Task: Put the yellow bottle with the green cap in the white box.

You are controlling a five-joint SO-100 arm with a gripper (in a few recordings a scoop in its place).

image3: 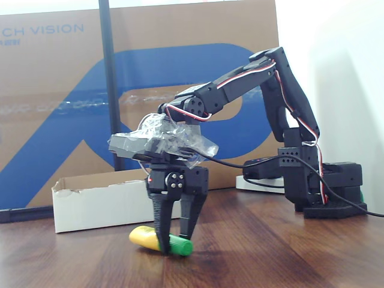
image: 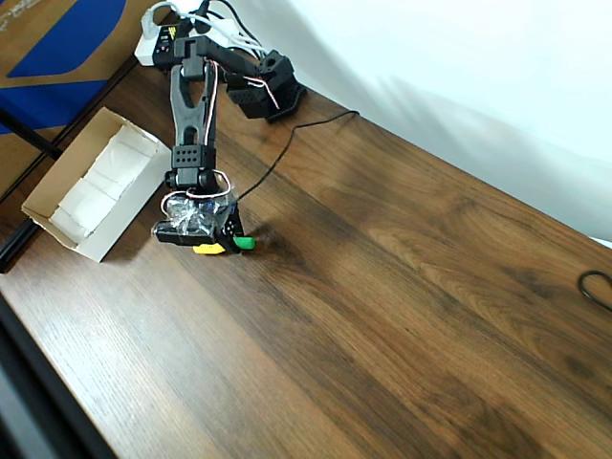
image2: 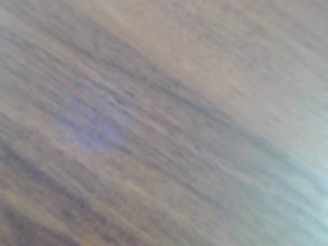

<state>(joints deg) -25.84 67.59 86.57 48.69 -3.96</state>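
- Overhead view: the black two-finger gripper [image: 232, 241] hangs low over the dark brown wood-grain table [image: 402, 316], its wrist wrapped in crinkled clear plastic. Under it, the small yellow bottle with the green cap [image: 222, 247] lies on its side; only a sliver of yellow and the cap poking out to the right show here. The shallow white cardboard box [image: 91, 186], open-topped and paper-lined, sits just to the left, apart from the bottle.
- Wrist view: blurred wood grain of the table [image2: 205, 102]; nothing sharper can be made out.
- Fixed view: from the side, the gripper [image3: 174, 231] points straight down, its two black fingers [image3: 159, 222] straddling the lying bottle [image3: 161, 240] near the neck, yellow body to the left, green cap to the right. The jaws stand around it; whether they press it I cannot tell. The bottle rests on the table [image3: 270, 258], in front of the white box [image3: 96, 207].
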